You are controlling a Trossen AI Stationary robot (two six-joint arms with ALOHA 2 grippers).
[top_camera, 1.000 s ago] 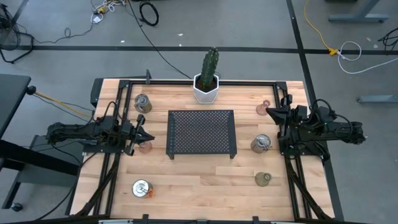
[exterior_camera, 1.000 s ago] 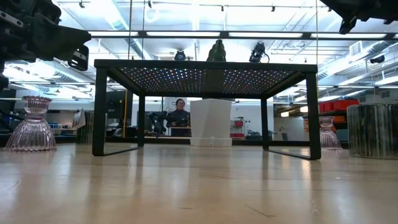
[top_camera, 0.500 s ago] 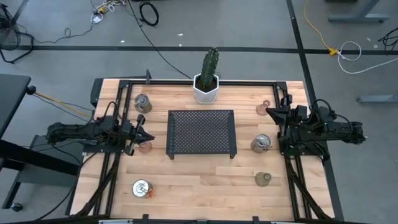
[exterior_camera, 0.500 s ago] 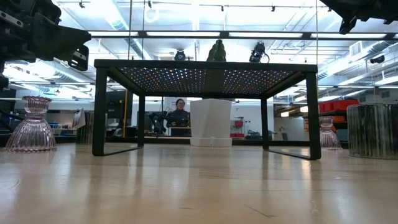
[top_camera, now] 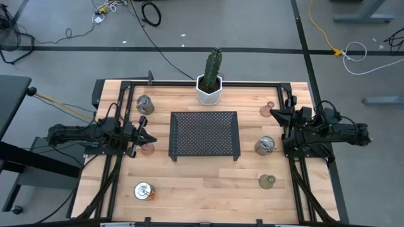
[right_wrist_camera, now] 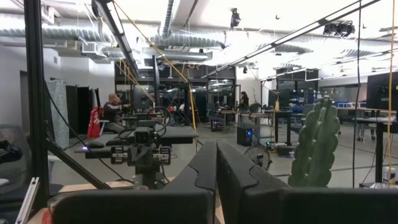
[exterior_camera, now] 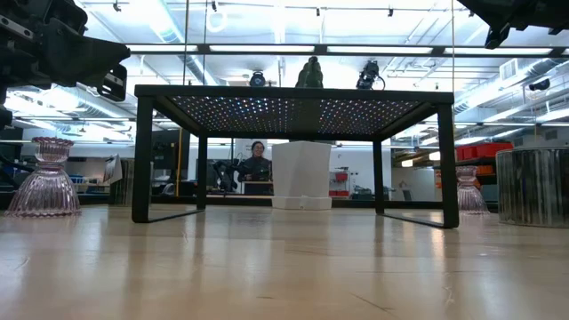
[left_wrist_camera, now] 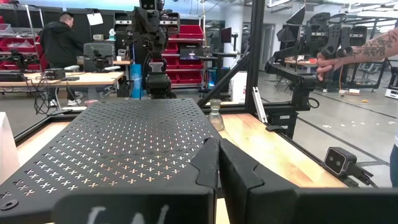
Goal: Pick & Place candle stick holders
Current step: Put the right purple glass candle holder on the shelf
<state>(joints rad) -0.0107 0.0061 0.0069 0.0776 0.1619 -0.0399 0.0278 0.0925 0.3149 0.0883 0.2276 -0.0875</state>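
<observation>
Six candle holders [top_camera: 144,104] stood on the table [top_camera: 202,189] around the black mesh tray [top_camera: 204,134]: three on its left side, three on its right, none on the tray. The left gripper [top_camera: 150,139] hovered just left of the tray, jaws pressed together. The right gripper [top_camera: 275,114] waited at the right edge, jaws pressed together, empty. A cactus pot [top_camera: 209,89] sat at the far edge.

Grey floor [top_camera: 265,25] with trailing cables [top_camera: 151,12], exposed ceiling ducts [right_wrist_camera: 186,43], red storage bins [left_wrist_camera: 186,59], workbenches [left_wrist_camera: 56,78]
</observation>
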